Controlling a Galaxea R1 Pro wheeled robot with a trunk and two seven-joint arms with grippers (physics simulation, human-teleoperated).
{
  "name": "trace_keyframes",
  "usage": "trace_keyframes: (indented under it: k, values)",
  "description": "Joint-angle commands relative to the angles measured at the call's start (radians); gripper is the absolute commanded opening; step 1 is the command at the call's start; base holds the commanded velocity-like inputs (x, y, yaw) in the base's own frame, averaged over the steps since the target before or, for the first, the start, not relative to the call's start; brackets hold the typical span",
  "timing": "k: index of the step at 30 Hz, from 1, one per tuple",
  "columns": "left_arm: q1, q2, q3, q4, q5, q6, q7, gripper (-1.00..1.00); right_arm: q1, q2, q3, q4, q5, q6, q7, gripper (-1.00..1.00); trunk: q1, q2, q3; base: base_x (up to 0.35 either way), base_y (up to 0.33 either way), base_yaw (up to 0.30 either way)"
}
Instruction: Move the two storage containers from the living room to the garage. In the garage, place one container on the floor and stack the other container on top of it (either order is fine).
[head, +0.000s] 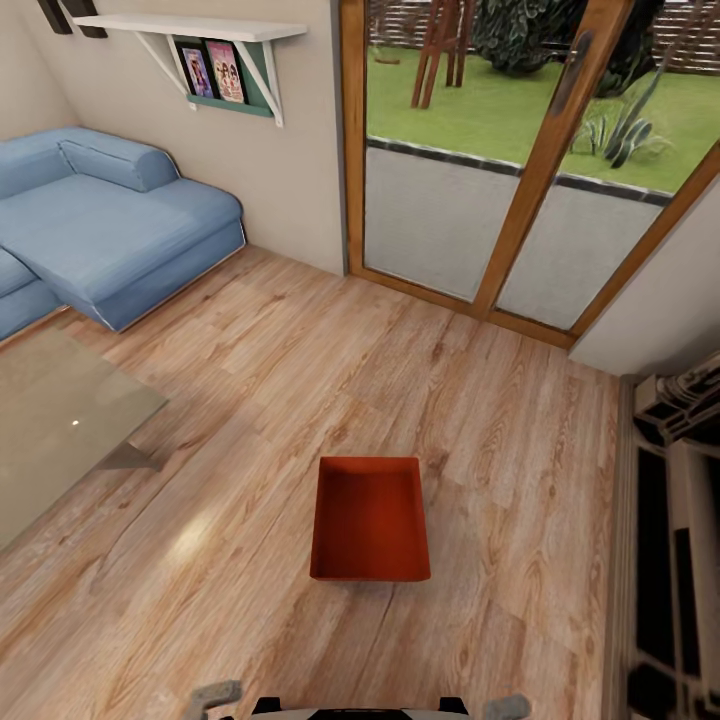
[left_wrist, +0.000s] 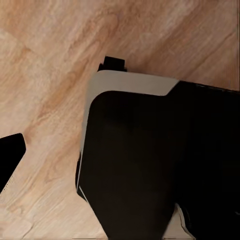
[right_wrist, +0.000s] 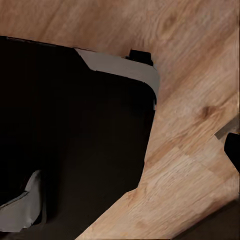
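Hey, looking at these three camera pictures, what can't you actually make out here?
- Gripper jaws: both wrist views look past the robot's dark base to the wood floor; open or shut cannot be told.
- Arms: in the head view the bottom edge cuts them to grey stubs.
- Storage container: its underside is hidden by its own walls.
- Shelf pictures: too small to make out.
- Sofa: cut off at the left edge.

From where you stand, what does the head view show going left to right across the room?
Blue sofa → glass coffee table → wall shelf → storage container on the wood floor → wood-framed glass doors → dark cabinet.
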Motion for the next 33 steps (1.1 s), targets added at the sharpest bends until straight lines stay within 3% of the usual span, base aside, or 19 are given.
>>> trace_keyframes:
  k: [1, 3, 4, 8, 10, 13, 16, 18, 19, 20, 22, 25, 29, 33]
  values:
    - [-0.002, 0.000, 0.001, -0.016, 0.006, 0.029, 0.001, 1.00, -0.015, 0.000, 0.005, -0.016, -0.007, 0.018, -0.004, 1.00, 0.000, -0.001, -0.001, 0.000, 0.000, 0.000]
    - [-0.016, -0.002, 0.000, -0.044, 0.001, 0.077, 0.002, 1.00, -0.084, 0.009, 0.004, -0.027, -0.012, 0.038, -0.005, 1.00, 0.000, -0.001, -0.001, 0.000, 0.000, 0.000]
    - [-0.068, -0.006, 0.001, -0.068, 0.001, 0.112, 0.002, 1.00, -0.197, 0.032, 0.001, 0.027, -0.017, 0.053, -0.005, 1.00, 0.000, -0.001, -0.001, 0.000, 0.000, 0.000]
    - [-0.244, -0.038, 0.000, -0.028, 0.005, 0.148, 0.004, 1.00, -0.418, 0.059, -0.035, 0.222, -0.016, 0.016, -0.006, 1.00, 0.000, -0.001, -0.001, 0.000, 0.000, 0.000]
    - [-0.318, -0.046, 0.000, -0.006, 0.004, 0.157, 0.004, 1.00, -0.463, 0.061, -0.057, 0.251, -0.014, -0.032, -0.006, 1.00, 0.000, -0.001, -0.001, 0.000, 0.000, 0.000]
    - [-0.406, -0.052, 0.001, 0.007, 0.004, 0.161, 0.004, 1.00, -0.489, 0.063, -0.069, 0.244, -0.014, -0.107, -0.007, 1.00, 0.000, -0.001, -0.001, 0.000, 0.000, 0.000]
    - [-0.447, -0.061, 0.001, 0.007, 0.005, 0.155, 0.003, 1.00, -0.501, 0.067, -0.073, 0.241, -0.014, -0.137, -0.009, 1.00, 0.000, -0.001, -0.001, 0.000, 0.000, 0.000]
    - [-0.466, -0.110, 0.002, 0.036, 0.002, 0.091, 0.004, 1.00, -0.506, 0.091, -0.075, 0.258, -0.017, -0.218, -0.025, 1.00, 0.000, -0.001, -0.001, 0.000, 0.000, 0.000]
    - [-0.469, -0.146, 0.000, 0.086, -0.004, 0.013, 0.006, 1.00, -0.507, 0.104, -0.075, 0.290, -0.019, -0.290, -0.044, 1.00, 0.000, -0.001, -0.001, 0.000, 0.000, 0.000]
    - [-0.470, -0.160, -0.001, 0.108, -0.006, -0.019, 0.012, 1.00, -0.507, 0.116, -0.076, 0.306, -0.019, -0.323, -0.056, 1.00, 0.000, -0.001, -0.001, 0.000, 0.000, 0.000]
    - [-0.471, -0.174, -0.003, 0.134, -0.009, -0.061, 0.030, 1.00, -0.507, 0.136, -0.091, 0.328, -0.021, -0.380, -0.074, 1.00, 0.000, -0.001, -0.001, 0.000, 0.000, 0.000]
    - [-0.471, -0.177, -0.004, 0.151, -0.019, -0.086, 0.049, 1.00, -0.507, 0.150, -0.154, 0.353, -0.020, -0.442, -0.086, 1.00, 0.000, -0.001, -0.001, 0.000, 0.000, 0.000]
    - [-0.472, -0.191, -0.003, 0.144, -0.088, -0.105, 0.145, 1.00, -0.507, 0.152, -0.171, 0.368, -0.012, -0.455, -0.089, 1.00, 0.000, -0.001, -0.001, 0.000, 0.000, 0.000]
    - [-0.472, -0.201, -0.002, 0.147, -0.137, -0.116, 0.192, 1.00, -0.507, 0.149, -0.175, 0.371, -0.010, -0.450, -0.090, 1.00, 0.000, -0.001, -0.001, 0.000, 0.000, 0.000]
